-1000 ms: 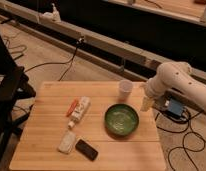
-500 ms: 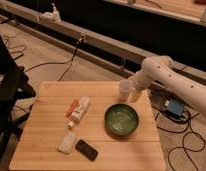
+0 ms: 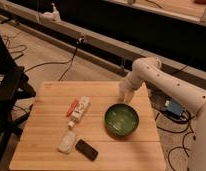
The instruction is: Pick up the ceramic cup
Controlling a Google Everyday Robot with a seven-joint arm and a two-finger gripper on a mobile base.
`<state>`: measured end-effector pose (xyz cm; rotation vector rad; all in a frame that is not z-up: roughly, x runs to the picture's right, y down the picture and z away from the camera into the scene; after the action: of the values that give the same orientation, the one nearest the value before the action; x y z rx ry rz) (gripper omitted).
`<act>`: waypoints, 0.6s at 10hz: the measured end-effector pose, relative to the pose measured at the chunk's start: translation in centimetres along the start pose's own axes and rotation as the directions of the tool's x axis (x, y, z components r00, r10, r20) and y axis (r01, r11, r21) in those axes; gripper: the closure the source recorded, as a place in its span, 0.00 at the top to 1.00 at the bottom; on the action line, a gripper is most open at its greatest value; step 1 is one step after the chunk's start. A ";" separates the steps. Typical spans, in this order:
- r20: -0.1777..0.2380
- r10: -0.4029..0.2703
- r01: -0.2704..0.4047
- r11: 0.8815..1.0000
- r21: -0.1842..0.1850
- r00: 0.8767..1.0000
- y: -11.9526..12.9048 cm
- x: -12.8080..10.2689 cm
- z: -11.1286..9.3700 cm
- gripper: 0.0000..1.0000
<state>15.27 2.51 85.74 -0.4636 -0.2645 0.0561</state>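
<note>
Ceramic cup cannot be made out apart from the gripper (image 3: 126, 95), which is low just behind the green bowl (image 3: 122, 131). Gripper opening and hold: cannot tell. Judged light, rigid, slippery, breakable; grasp across the upper wall.

Lab: floor cables (image 3: 50, 64), end effector (image 3: 127, 96) over table (image 3: 46, 148)

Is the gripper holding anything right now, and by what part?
Cannot tell: the gripper sits low just behind the green bowl, and the ceramic cup is not visible.
</note>
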 end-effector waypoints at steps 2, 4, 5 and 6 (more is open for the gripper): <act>0.005 0.022 -0.021 1.000 -0.013 1.000 -0.1 0.5 0.9 0.80; 0.014 0.051 -0.051 0.998 -0.023 0.999 -0.2 1.1 1.5 0.79; 0.016 0.065 -0.064 0.998 -0.029 0.998 -0.3 1.5 1.9 0.70; 0.017 0.072 -0.072 0.997 -0.032 0.997 -0.3 1.8 2.1 0.62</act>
<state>16.44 3.34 88.13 -0.5038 -0.2668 0.1269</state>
